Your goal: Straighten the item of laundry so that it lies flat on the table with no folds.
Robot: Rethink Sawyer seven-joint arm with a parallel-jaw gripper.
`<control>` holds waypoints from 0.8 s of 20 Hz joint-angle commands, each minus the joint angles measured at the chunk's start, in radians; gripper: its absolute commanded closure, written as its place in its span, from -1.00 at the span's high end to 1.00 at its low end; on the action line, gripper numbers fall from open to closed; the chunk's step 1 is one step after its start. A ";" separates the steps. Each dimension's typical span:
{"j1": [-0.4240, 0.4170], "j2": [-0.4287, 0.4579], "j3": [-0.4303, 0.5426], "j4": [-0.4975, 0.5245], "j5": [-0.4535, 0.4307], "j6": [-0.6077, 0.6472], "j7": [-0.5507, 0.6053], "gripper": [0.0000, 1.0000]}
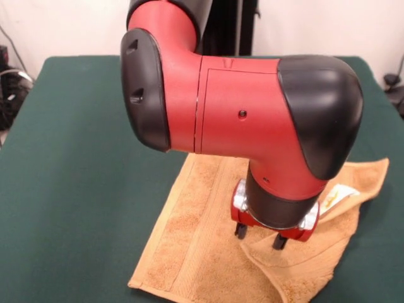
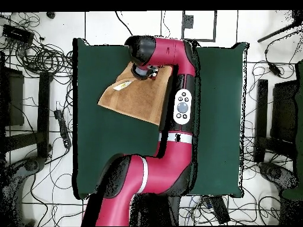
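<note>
1. Down at the front of the front view, the hand [image 1: 259, 237] hangs from the red and black arm [image 1: 243, 104] with its two dark fingers [image 1: 240, 230] pointing at the towel [image 1: 208, 240]. The fingers stand apart with nothing between them, their tips at or just above the cloth; contact cannot be told.
2. Directly beneath the hand lies the orange-yellow towel, spread on the green bench [image 1: 76, 158].
3. Just beside the hand, on the picture's right, a corner of the towel is folded over onto itself, making a doubled flap [image 1: 303, 265].
4. Slightly beyond that flap and close to the hand's wrist, a small white label [image 1: 336, 195] shows on the cloth.
5. On the hand's other side, a woven band stripe [image 1: 180, 227] runs along the towel's flat part.
6. From overhead, the towel [image 2: 133, 97] sits askew near the bench's [image 2: 219, 118] far edge, with the arm [image 2: 177, 106] reaching across it.
</note>
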 commanded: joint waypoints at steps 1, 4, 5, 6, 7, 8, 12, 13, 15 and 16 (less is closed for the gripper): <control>0.009 0.065 0.173 0.105 -0.007 -0.102 0.253 1.00; 0.005 0.064 0.182 0.100 -0.022 -0.102 0.257 1.00; 0.005 0.063 0.184 0.098 -0.029 -0.098 0.246 1.00; 0.005 0.063 0.186 0.097 -0.037 -0.094 0.235 1.00; 0.005 0.062 0.188 0.095 -0.044 -0.090 0.224 1.00; 0.005 0.061 0.189 0.094 -0.052 -0.085 0.214 -1.00; 0.006 0.060 0.197 0.096 -0.067 -0.082 0.208 -1.00; 0.006 0.060 0.199 0.096 -0.069 -0.083 0.206 -1.00; 0.005 0.059 0.204 0.096 -0.074 -0.081 0.205 -1.00; 0.007 0.059 0.199 0.099 -0.069 -0.087 0.213 -1.00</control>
